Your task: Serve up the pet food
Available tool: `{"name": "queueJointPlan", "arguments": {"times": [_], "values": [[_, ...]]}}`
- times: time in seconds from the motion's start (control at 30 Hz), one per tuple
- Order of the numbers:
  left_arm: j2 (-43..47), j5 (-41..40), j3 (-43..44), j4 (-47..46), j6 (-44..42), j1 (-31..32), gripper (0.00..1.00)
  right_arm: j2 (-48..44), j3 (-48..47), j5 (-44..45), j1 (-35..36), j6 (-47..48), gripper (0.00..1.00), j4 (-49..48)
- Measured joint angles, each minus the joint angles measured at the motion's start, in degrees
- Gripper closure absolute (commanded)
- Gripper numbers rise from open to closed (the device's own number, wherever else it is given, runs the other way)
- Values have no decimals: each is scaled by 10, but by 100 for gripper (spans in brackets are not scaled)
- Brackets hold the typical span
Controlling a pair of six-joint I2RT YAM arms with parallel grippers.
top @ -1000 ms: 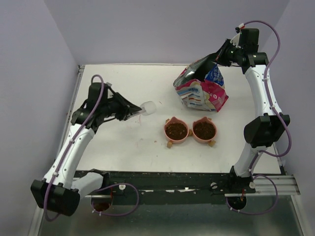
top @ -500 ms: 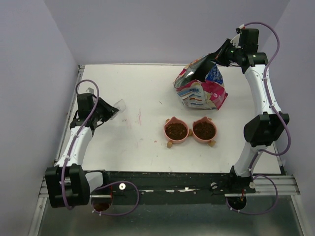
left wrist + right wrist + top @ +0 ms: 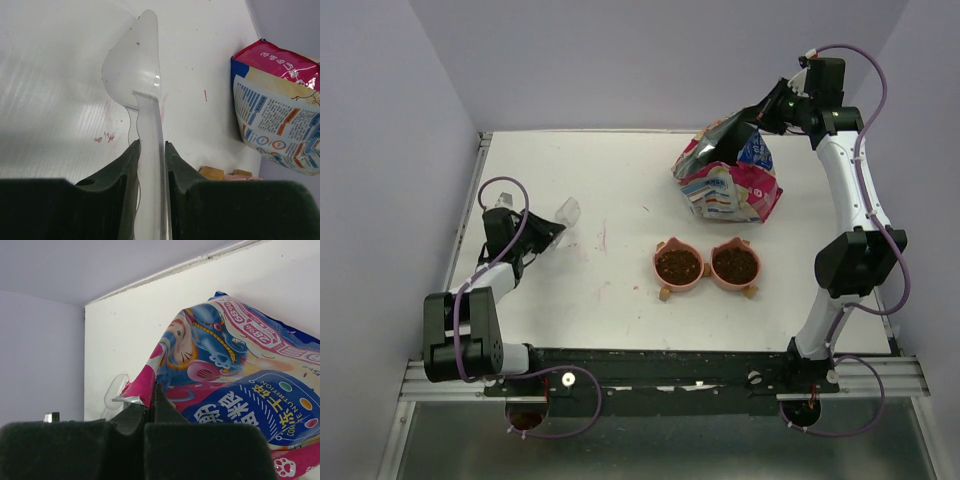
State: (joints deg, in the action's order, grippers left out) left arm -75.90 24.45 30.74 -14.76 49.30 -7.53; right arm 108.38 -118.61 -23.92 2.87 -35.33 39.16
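As we are pulling our left gripper (image 3: 542, 232) back to the left edge of the table (image 3: 570, 300), partly closed on the empty scoop (image 3: 567, 210), pet food (image 3: 678, 265) is filling both pink bowls (image 3: 657, 268), so serving seems finished; our right gripper (image 3: 761, 117) is pinching the bag (image 3: 730, 185) tight.

Both the left arm (image 3: 492, 278) and right arm (image 3: 852, 185) have white link shells with chunky black joint housings (image 3: 860, 262). A purple cable (image 3: 876, 80) loops along each. The left gripper (image 3: 151, 146) has matte dark fingers (image 3: 95, 210), one with a small round hole.
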Motion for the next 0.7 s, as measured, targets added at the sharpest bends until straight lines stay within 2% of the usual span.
{"name": "queueJointPlan", "arguments": {"times": [0.07,0.1,0.27,0.47,0.5,0.7], "values": [[-22,13,-10,-43,14,-4,100,1,0,0,0,0,100,-1],[-31,19,-12,-57,19,-7,96,1,0,0,0,0,100,-1],[-53,37,-14,-90,30,-14,55,4,0,-2,0,0,99,-6],[-53,39,-18,-45,31,-15,33,13,-14,-2,0,3,100,-5],[-53,39,-18,-34,28,-15,26,15,-17,-2,0,3,100,-4],[-24,37,1,55,-1,-15,22,19,-23,-2,0,4,100,-1]]}}
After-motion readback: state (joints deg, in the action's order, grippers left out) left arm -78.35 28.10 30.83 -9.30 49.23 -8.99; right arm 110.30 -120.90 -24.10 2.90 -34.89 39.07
